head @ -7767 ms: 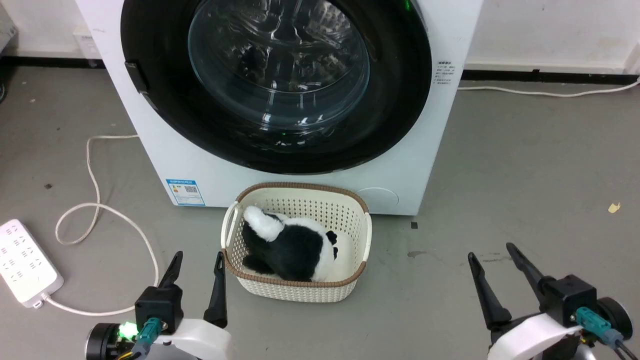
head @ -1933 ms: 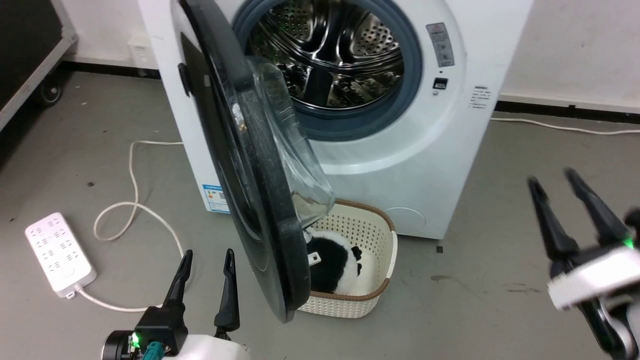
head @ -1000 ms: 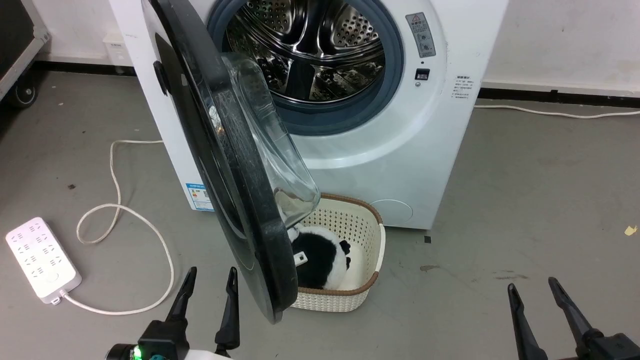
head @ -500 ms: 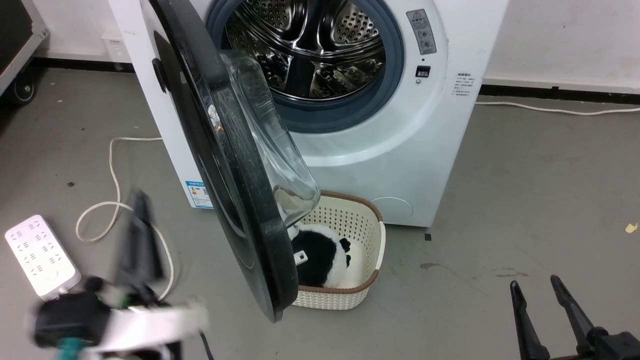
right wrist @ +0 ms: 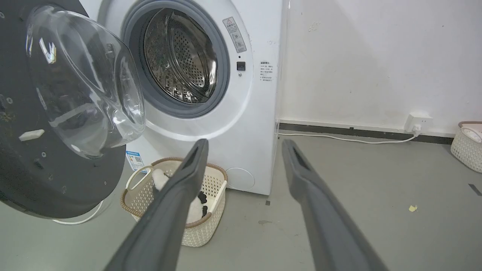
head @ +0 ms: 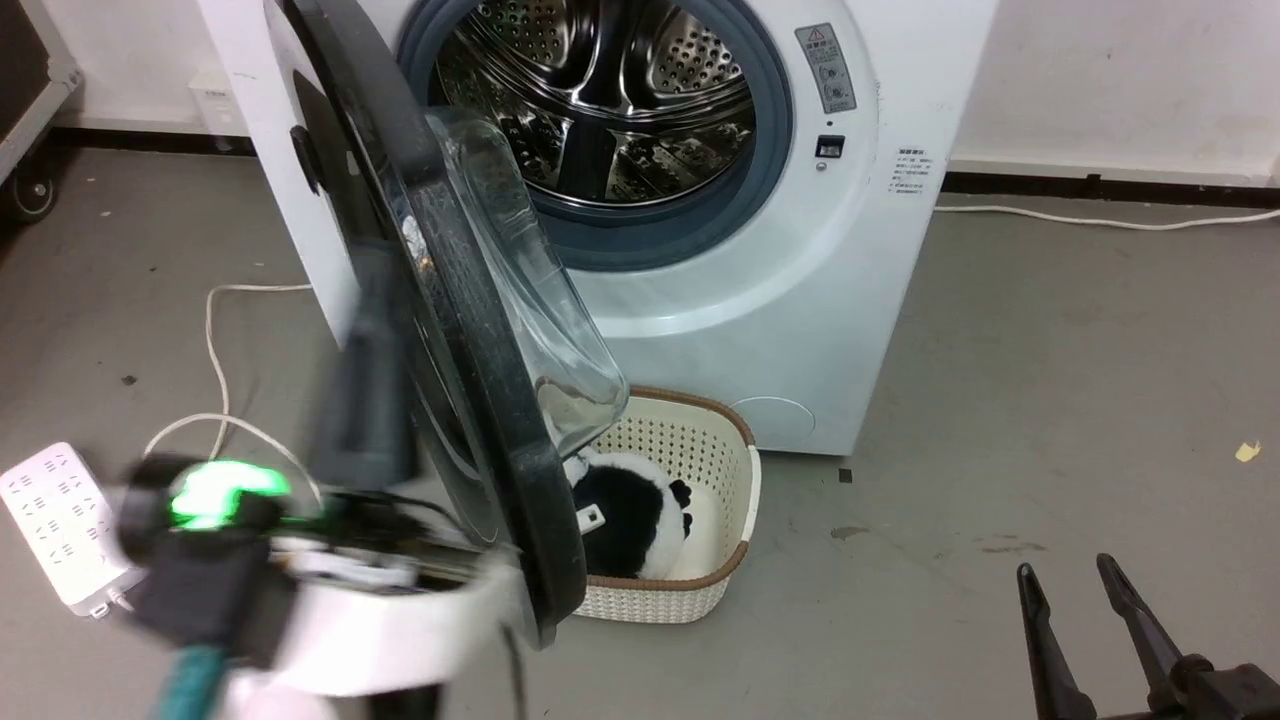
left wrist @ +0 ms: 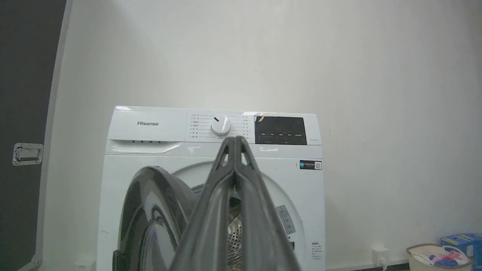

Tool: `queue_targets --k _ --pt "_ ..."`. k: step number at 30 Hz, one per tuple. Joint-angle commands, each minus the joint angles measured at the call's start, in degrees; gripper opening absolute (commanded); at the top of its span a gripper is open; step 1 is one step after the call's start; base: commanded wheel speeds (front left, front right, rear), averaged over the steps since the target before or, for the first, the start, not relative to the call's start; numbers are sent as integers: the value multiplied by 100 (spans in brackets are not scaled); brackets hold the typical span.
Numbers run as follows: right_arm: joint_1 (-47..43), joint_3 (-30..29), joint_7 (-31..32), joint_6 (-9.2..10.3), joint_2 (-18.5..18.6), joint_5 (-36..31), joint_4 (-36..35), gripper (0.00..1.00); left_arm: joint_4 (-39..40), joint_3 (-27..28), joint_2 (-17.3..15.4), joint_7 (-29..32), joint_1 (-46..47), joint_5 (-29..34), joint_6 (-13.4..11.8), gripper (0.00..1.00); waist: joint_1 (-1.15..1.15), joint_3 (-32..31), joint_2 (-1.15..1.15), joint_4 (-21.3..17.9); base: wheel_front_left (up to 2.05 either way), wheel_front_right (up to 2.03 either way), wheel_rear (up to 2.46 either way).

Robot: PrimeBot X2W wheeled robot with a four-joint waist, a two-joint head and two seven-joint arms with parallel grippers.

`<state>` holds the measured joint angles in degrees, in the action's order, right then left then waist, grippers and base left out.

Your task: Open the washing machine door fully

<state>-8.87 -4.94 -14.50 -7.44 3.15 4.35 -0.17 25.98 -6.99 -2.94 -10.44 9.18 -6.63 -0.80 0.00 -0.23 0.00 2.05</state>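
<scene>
The washing machine door (head: 470,400) stands about half open and edge-on to the head view, hinged at the left. Its clear glass bowl (head: 520,290) bulges toward the steel drum (head: 600,90). My left gripper (head: 372,300) is raised and blurred beside the door's glossy outer face; whether it touches is unclear. In the left wrist view its fingertips (left wrist: 235,140) meet, shut on nothing, pointing at the machine's control panel above the door (left wrist: 150,210). My right gripper (head: 1070,585) rests low at the right, open and empty. The right wrist view looks between its fingers (right wrist: 244,143) past the door's inner face (right wrist: 45,180).
A cream basket (head: 715,450) holding a black-and-white plush (head: 625,515) sits on the floor under the door's free edge. A white power strip (head: 50,520) and looped cable (head: 215,350) lie left. Another basket (right wrist: 465,146) stands by the right wall.
The door, shut in the earliest frame, now stands half open and has held its angle over the last second. My left arm swung up from the lower left toward its outer face.
</scene>
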Motion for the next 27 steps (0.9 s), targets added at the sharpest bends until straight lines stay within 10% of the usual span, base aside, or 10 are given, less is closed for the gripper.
queue_targets --k 1,12,27 --pt "86 -4 -35 -5 -27 56 28 100 -59 -294 -14 241 -47 30 47 0 0 8 0 -10 0 0 0" --pt "154 -14 -43 -5 -27 143 99 100 -1875 -1536 3 820 -650 -337 -79 0 0 99 0 -38 0 0 0" --pt "180 30 -47 -5 -27 166 187 100 -3297 -1343 -5 419 -377 -666 -333 0 0 206 0 160 0 0 0"
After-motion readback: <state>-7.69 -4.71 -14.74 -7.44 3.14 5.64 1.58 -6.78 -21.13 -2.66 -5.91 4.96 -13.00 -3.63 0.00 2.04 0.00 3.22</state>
